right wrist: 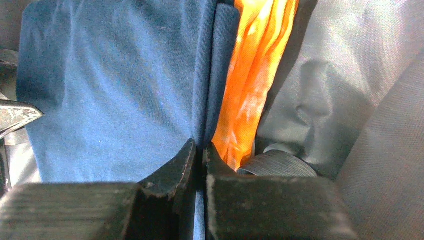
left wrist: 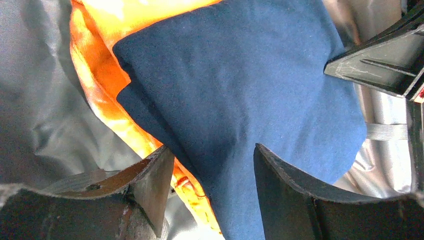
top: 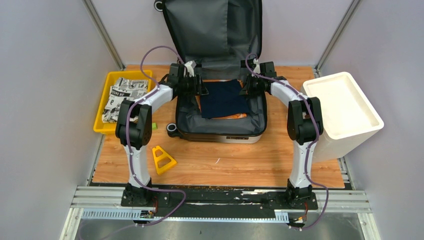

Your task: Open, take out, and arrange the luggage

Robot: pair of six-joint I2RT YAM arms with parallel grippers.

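On the left, a yellow tray (top: 100,128) holds folded cloth with newspaper print (top: 122,95), so it looks like the spot for things taken out. A yellow triangle (top: 163,160) lies on the worktop (top: 225,165) near it. The suitcase (top: 220,133) lies open at the far middle. Its lid stands up at the back, so both arms can reach in. Inside, a blue cloth (top: 223,98) lies on an orange cloth (left wrist: 95,65). The left fingers (left wrist: 155,180) are apart, one on each side of the blue cloth's edge, ready to grab. The right fingers (right wrist: 175,170) are squeezed together on its other edge. A white bin (top: 345,141) stands on the right.
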